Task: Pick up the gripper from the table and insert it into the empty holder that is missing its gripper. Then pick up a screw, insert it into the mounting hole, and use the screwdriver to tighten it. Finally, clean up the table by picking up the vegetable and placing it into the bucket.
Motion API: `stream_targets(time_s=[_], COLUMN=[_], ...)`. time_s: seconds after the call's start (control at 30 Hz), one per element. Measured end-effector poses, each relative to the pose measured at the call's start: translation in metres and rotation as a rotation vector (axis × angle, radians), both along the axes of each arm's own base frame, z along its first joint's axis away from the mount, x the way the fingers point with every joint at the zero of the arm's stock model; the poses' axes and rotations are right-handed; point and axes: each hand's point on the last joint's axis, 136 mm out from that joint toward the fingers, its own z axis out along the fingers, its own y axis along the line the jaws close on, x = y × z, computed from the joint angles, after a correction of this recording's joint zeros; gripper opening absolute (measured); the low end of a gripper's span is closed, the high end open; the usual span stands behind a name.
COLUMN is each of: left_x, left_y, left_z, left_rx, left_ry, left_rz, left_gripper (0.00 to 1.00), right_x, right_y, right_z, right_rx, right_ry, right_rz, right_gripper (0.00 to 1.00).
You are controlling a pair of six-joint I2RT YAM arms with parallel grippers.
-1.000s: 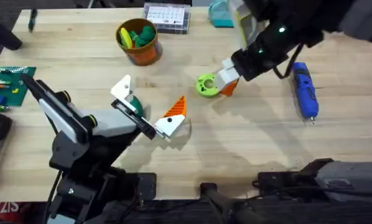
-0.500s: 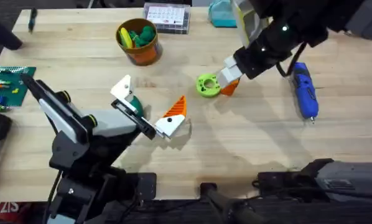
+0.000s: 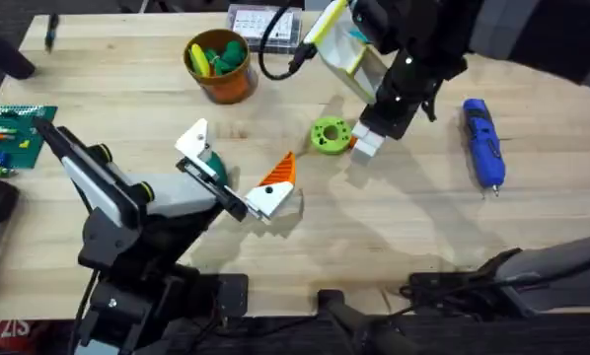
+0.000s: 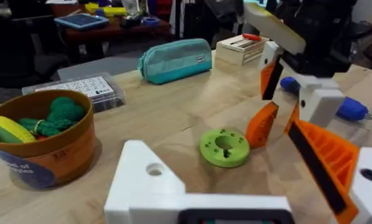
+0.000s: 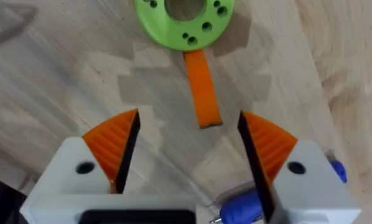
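The left gripper (image 3: pixel 238 177) hovers low over the wooden surface (image 3: pixel 394 227) with its white fingers, only one of them orange-padded, spread and nothing between them. Up and to the left of it stands the bucket (image 3: pixel 218 65), small, round and orange, holding green and yellow toy pieces. To the right of the left gripper lies a green disc (image 3: pixel 329 134), flat and round with a centre hole and a ring of small holes. A narrow orange strip (image 5: pixel 202 93) lies on the wood, one end touching the disc's edge. The right gripper (image 3: pixel 366 140) hangs just beside the disc, fingers spread wide, the free end of the strip between them without contact. To the right of that gripper lies the screwdriver (image 3: pixel 481 142), blue and pen-shaped, its thin metal bit pointing toward the near edge.
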Motion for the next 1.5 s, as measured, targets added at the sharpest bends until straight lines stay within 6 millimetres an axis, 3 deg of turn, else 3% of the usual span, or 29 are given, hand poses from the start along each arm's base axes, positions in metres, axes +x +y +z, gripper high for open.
stream_targets(time_s=[0.4,0.53,0.6,0.7,1.0,1.5], left_x=[0.000,0.000,0.000,0.000,0.000,0.000], left_y=[0.000,0.000,0.000,0.000,0.000,0.000], left_z=[0.000,0.000,0.000,0.000,0.000,0.000], left_rx=[0.000,0.000,0.000,0.000,0.000,0.000], left_ry=[0.000,0.000,0.000,0.000,0.000,0.000], left_rz=[0.000,0.000,0.000,0.000,0.000,0.000], left_gripper=[0.993,0.993,0.993,0.993,0.993,0.993], right_x=[0.005,0.008,0.008,0.009,0.018,0.014], right_y=[0.003,0.005,0.005,0.003,-0.003,0.003], right_z=[-0.020,-0.019,-0.019,-0.019,-0.019,-0.019], right_rx=[-0.025,-0.020,-0.020,-0.020,-0.008,0.029], right_ry=[0.037,0.026,0.026,0.025,0.006,0.028], right_rz=[0.090,0.101,0.105,0.098,0.069,0.073], right_gripper=[0.944,0.867,0.771,0.703,0.654,0.552])
